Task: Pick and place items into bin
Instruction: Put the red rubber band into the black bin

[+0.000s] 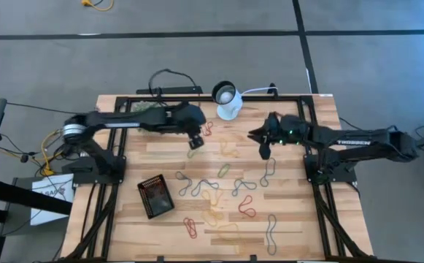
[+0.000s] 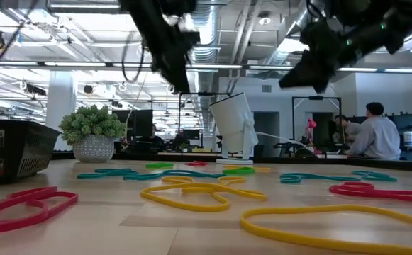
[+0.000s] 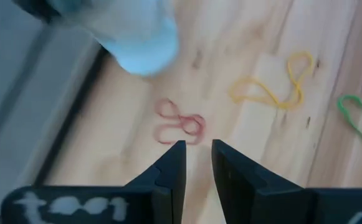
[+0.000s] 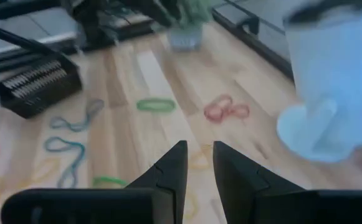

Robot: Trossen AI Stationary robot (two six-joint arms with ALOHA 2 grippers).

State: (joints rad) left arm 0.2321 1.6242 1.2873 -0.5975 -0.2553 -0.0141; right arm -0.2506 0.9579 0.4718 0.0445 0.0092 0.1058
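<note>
Many thin rubber-band loops, red, green, yellow and grey, lie flat over the wooden table (image 1: 292,241), such as a red one (image 3: 179,124), a yellow one (image 3: 274,87) and a green one (image 4: 156,106). The black bin (image 1: 155,196) stands at the near left. My left gripper (image 3: 198,149) hovers open above the table just short of the red loop near the far edge, and it is empty. My right gripper (image 4: 199,149) also hangs open and empty, in the air over the far right part of the table (image 1: 254,135).
A white round lamp-like device (image 1: 228,102) stands at the far edge between the two arms. A fuzzy green plant in a pot (image 2: 92,134) sits at the far left. People sit in the room beyond the table (image 2: 372,134).
</note>
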